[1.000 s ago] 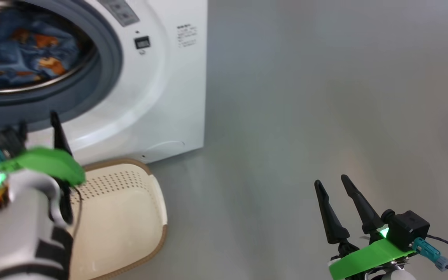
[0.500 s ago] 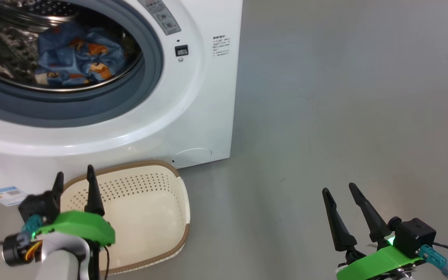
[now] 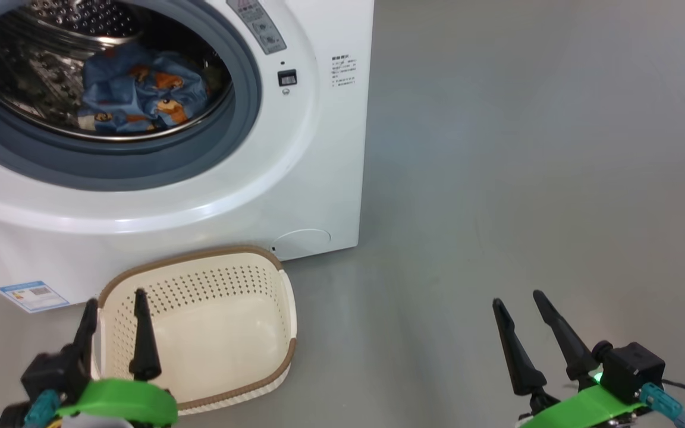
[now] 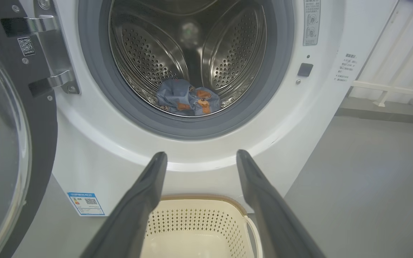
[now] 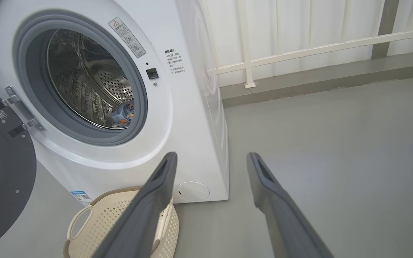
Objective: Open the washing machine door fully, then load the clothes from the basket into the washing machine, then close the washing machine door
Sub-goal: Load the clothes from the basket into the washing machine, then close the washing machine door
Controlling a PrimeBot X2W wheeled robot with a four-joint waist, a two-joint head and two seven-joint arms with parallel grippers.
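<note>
Door status: the large round washing machine door (image 4: pixel 9 136), a glossy black rim around a bulging clear glass window, stands swung open at far left on its steel hinge. Beside it the left gripper (image 3: pixel 114 298) hovers at the near left corner of the small cream-white perforated plastic basket (image 3: pixel 194 254) with its brown woven-look rim. Its two long dark fingers are spread apart and hold nothing. No garment shows in the basket. Behind it, in the big white front-loading washing machine (image 3: pixel 295 178), the light blue clothes printed with orange-and-brown cartoon figures (image 3: pixel 140 89) lie bunched low in the steel drum, inside the grey-blue rubber seal (image 3: pixel 244 101). At far right the right gripper (image 3: pixel 517 297) hangs above the grey floor (image 3: pixel 527 148), fingers likewise apart and empty. Assessment: loading looks complete and closing remains. Recommended: take the left gripper to the door's free edge, opposite the hinge. Push along the door's arc, keep fingers out of the closing gap, and press at the latch side until it seats.
</note>
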